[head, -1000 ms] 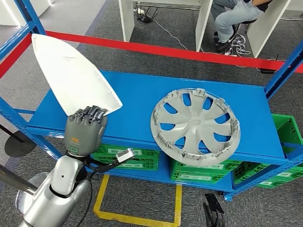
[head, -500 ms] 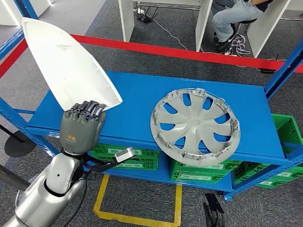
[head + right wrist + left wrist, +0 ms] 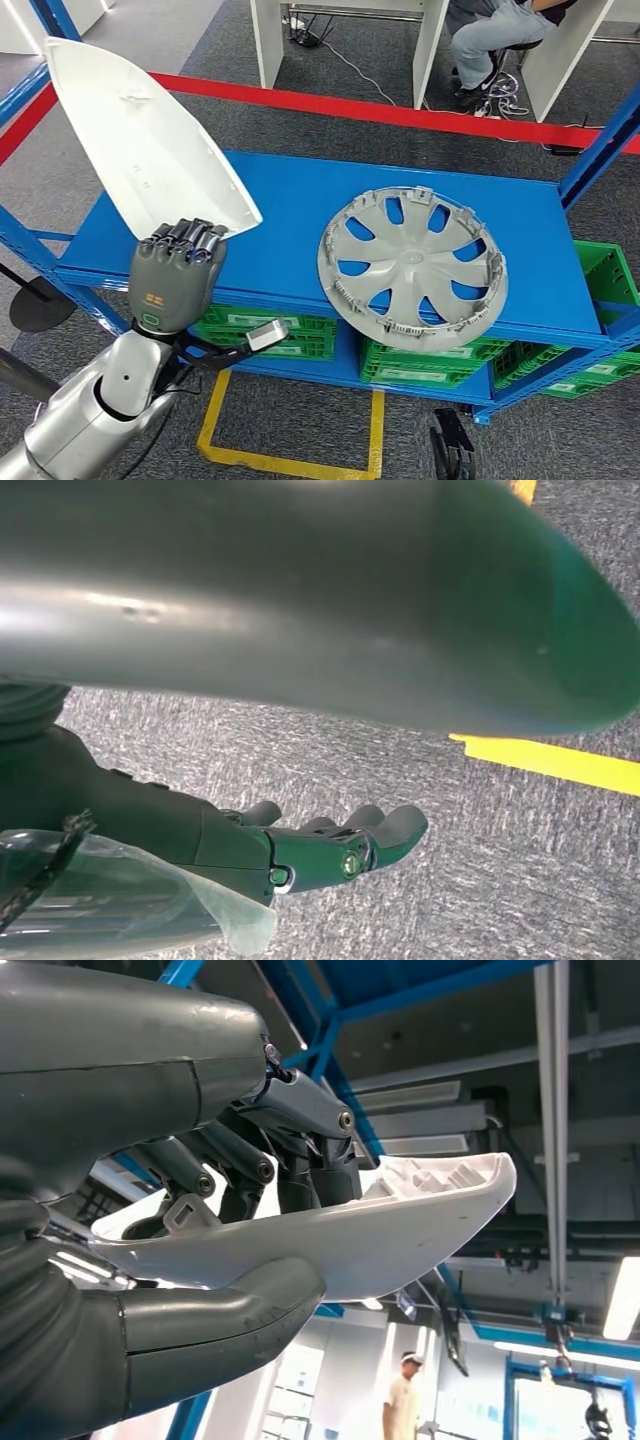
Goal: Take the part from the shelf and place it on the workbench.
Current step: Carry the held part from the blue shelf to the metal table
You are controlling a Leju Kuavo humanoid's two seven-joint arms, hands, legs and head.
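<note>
My left hand (image 3: 175, 275) grips the near edge of a white, pointed shell-shaped part (image 3: 143, 145) and holds it up above the left end of the blue shelf (image 3: 287, 215). In the left wrist view the thumb (image 3: 226, 1315) lies under the white part (image 3: 392, 1230) and the dark fingers (image 3: 302, 1150) press on its other face. A grey wheel cover (image 3: 413, 263) lies flat on the shelf to the right. My right hand (image 3: 332, 850) hangs over grey carpet, fingers loosely extended and holding nothing; it appears at the bottom of the head view as the right hand (image 3: 451, 448).
Green crates (image 3: 423, 360) fill the lower level under the shelf. Blue uprights (image 3: 600, 140) and a red rail (image 3: 362, 108) frame the rack. A seated person (image 3: 490, 35) is behind it at white desks. Yellow floor tape (image 3: 294, 462) runs below the rack.
The white part has lifted and tilted a little further to the upper left in my left hand, then held steady. The wheel cover has not moved.
</note>
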